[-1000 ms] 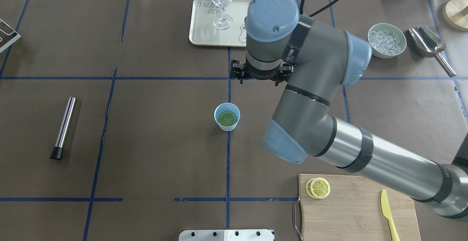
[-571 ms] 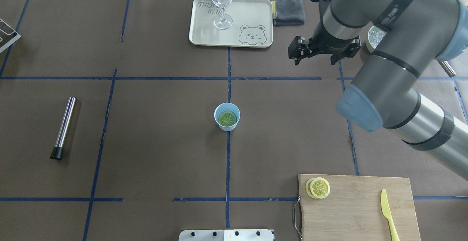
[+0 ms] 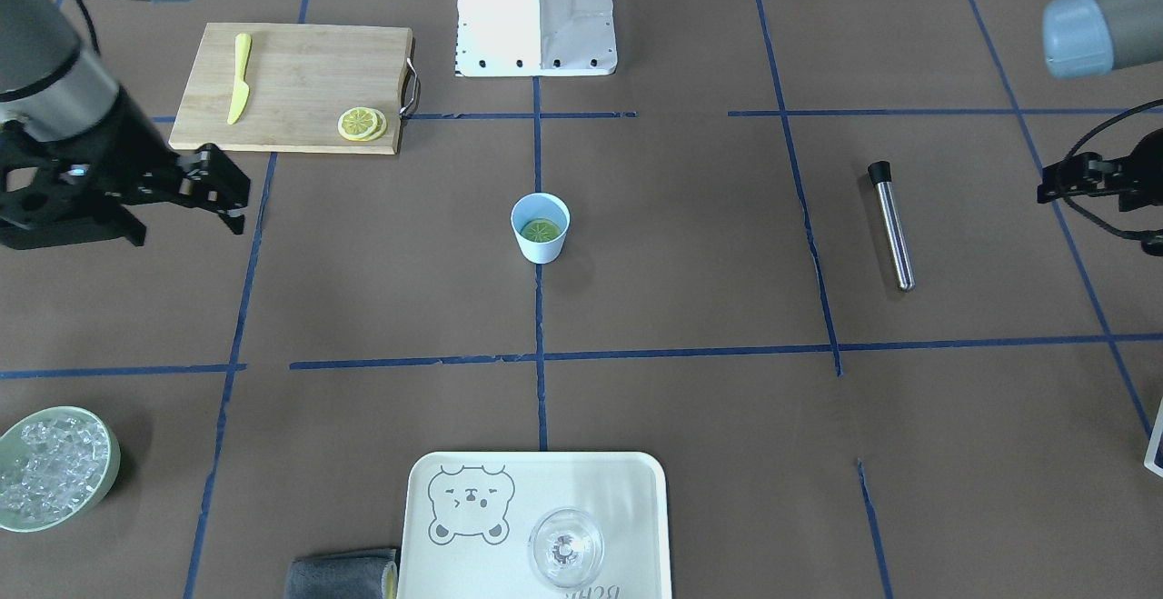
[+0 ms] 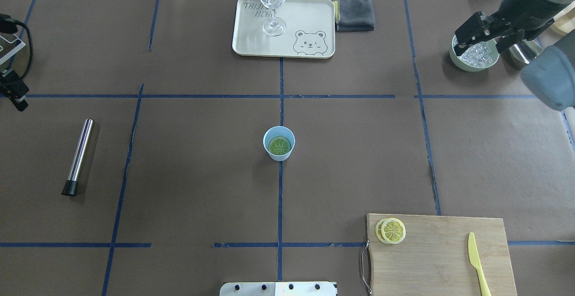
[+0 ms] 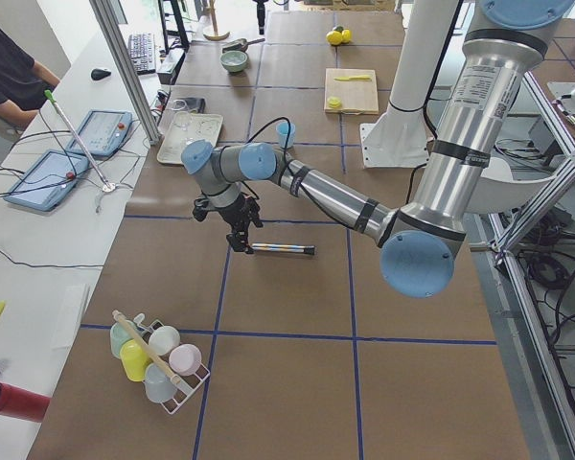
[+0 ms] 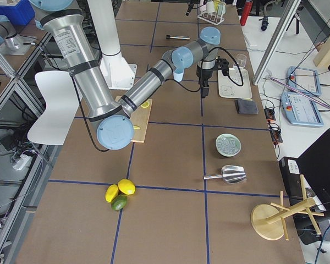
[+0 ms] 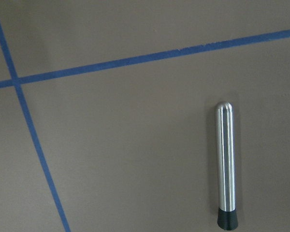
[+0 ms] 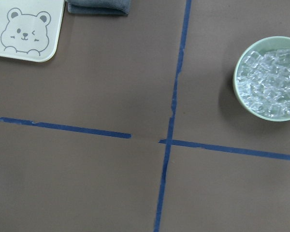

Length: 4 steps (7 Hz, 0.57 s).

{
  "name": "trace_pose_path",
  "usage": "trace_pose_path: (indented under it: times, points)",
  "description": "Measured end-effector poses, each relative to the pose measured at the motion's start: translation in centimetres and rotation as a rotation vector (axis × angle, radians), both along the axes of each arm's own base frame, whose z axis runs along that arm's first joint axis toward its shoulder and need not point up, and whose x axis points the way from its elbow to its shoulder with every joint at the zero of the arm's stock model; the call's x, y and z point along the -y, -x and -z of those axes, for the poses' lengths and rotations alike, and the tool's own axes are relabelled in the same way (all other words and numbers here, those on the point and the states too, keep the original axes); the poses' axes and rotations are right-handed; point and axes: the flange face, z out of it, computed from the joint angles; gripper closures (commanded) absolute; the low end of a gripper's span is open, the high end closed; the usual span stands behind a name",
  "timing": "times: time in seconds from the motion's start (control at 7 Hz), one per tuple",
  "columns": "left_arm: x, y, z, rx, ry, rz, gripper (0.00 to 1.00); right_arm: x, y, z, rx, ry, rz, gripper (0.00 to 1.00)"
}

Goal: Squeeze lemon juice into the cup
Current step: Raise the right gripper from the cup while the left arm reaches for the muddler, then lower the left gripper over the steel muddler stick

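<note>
One lime slice (image 4: 279, 145) lies flat inside the cup (image 4: 270, 152), standing at the table's middle, well clear of every edge. Right gripper (image 4: 480, 44) hangs over the ice bowl (image 4: 474, 68) near the far right corner, jaws spread; left gripper (image 4: 17, 96) sits at the left edge, it's spread too

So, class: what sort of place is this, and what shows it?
Probably a robotics lab staged as a drinks station: a robot arm over a table gridded with blue tape, a teach pendant on the side desk, a bowl of ice nearby.
</note>
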Motion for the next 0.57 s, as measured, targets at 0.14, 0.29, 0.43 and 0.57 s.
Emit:
trace_pose_path:
  times: [0.14, 0.29, 0.43, 0.57]
  points:
    - [-0.7, -3.1, -0.8, -0.028, 0.028, -0.045, 0.0, 0.1, -3.0, -2.2, -0.003, -0.019, 0.013, 0.0]
    - [-1.2, -5.4, -1.6, -0.043, 0.047, -0.074, 0.0, -0.2, -5.2, -4.6, -0.016, -0.038, 0.035, 0.0]
    - [-1.5, -7.3, -2.2, -0.051, 0.061, -0.082, 0.0, -0.5, -6.9, -6.4, -0.026, -0.051, 0.05, 0.0]
    - [-1.9, -9.4, -2.7, -0.053, 0.076, -0.075, 0.0, -0.7, -8.0, -7.2, -0.027, -0.055, 0.05, 0.0]
